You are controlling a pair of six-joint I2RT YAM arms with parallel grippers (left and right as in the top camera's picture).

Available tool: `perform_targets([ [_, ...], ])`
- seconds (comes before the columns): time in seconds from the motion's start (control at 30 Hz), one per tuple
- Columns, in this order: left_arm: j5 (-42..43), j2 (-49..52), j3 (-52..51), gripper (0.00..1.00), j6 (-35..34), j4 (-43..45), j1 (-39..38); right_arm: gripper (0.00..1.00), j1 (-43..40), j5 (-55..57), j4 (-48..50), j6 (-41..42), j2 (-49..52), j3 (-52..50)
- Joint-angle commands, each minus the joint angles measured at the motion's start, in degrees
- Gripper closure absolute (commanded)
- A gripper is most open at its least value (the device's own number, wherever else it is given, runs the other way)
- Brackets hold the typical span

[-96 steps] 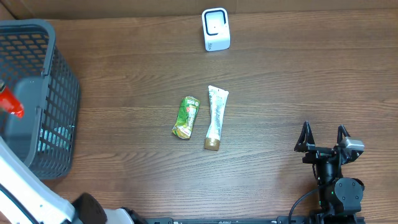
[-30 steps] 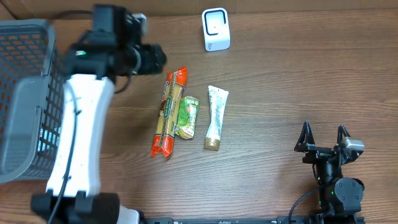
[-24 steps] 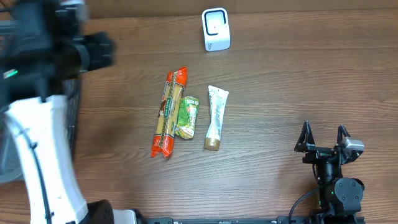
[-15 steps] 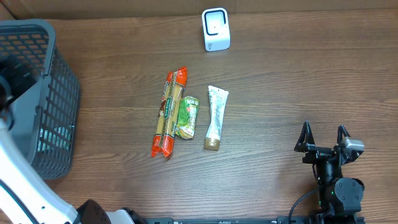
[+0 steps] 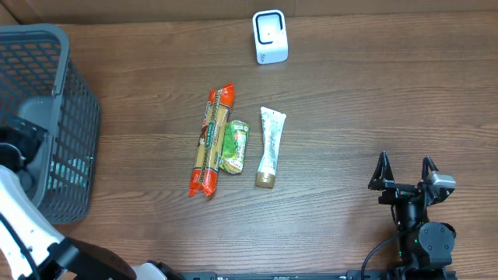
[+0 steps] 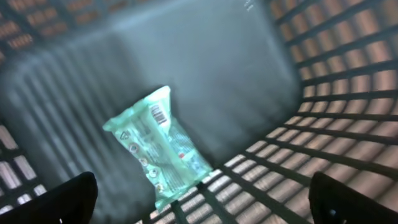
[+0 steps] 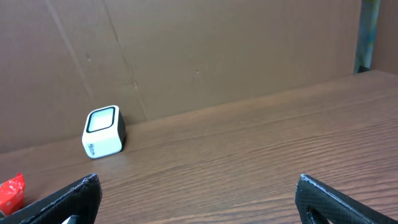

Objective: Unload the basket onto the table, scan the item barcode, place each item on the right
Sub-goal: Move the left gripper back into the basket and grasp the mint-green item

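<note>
I hold the left gripper (image 6: 199, 208) spread wide in the basket (image 5: 78, 124) at the tabletop's left edge, above a teal packet (image 6: 155, 146) likely meant for the far-edge scanner (image 5: 270, 36); the right gripper (image 5: 405, 173) idles, jaws apart.

A grey mesh basket (image 5: 78, 124) is being kept at the left edge of the wood-grain table (image 5: 373, 101), and brown cardboard (image 7: 217, 50) is being used as the back wall, fwiw.

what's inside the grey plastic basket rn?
One mint-green plastic packet with a barcode lies on the grey plastic basket floor. Overhead, the left arm hides part of the interior.
</note>
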Motion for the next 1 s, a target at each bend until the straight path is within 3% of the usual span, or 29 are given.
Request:
perform_targets([
  [0.0,-0.57,0.17,-8.63,0.00,-2.27,6.14,0.04,0.00,0.50,0.17,0.28,-0.09,-0.52,-0.61],
  [0.2,-0.59,4.44,-15.30,0.00,-3.26,13.33,0.02,0.00,0.50,0.17,0.28,-0.09,-0.52,-0.61],
  [0.6,-1.33,18.84,-15.45,0.00,-3.17,16.79,-0.02,0.00,0.50,0.17,0.26,-0.09,-0.52,-0.61],
  [0.67,-1.97,20.02,-15.45,0.04,-2.91,17.00,-0.02,0.00,0.50,0.17,0.28,-0.09,-0.52,-0.61],
  [0.77,-2.19,20.83,-15.45,0.21,-1.44,17.35,-0.02,0.00,0.50,0.17,0.28,-0.09,-0.52,-0.61],
  [0.8,-2.23,20.83,-15.45,0.33,-0.98,17.49,-0.02,0.00,0.50,0.17,0.28,-0.09,-0.52,-0.61],
  [0.9,-2.08,20.79,-15.26,0.84,-0.59,17.70,-0.02,0.00,0.50,0.17,0.28,-0.09,-0.52,-0.61],
  [0.97,-1.75,20.79,-14.97,0.96,-0.59,17.68,-0.02,0.00,0.50,0.17,0.28,-0.09,-0.52,-0.61],
])
